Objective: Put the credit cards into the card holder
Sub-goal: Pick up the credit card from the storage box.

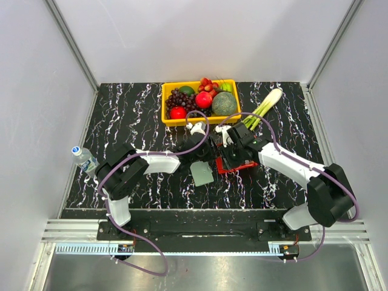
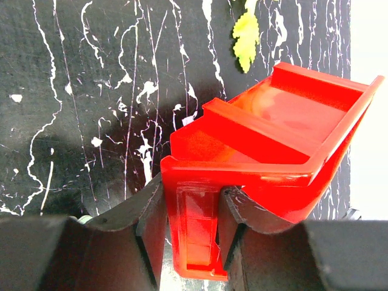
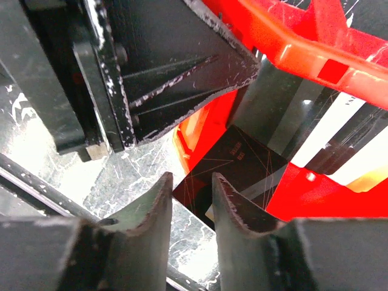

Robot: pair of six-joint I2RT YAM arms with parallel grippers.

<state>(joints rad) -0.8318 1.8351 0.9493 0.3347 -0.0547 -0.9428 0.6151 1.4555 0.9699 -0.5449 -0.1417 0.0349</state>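
Inside the red plastic basket (image 2: 291, 115) lie thin plastic credit cards (image 3: 239, 163), apart from the soft grey-green card holder (image 1: 202, 174). Left claw (image 2: 191, 212) squeezes the rim; whether the right claw (image 3: 191, 182) grips, I cannot tell. A corner pinch could drop a card.

Nothing here can be read for certain. The dark card (image 3: 242, 163), seen by the red basket (image 3: 303, 48) in the right wrist view, carries a short line of pale print on its face, too fine and blurred to make out. The whitish card (image 3: 333, 130) next to it shows a few dark marks like lettering near its far end; they are cut off and illegible.
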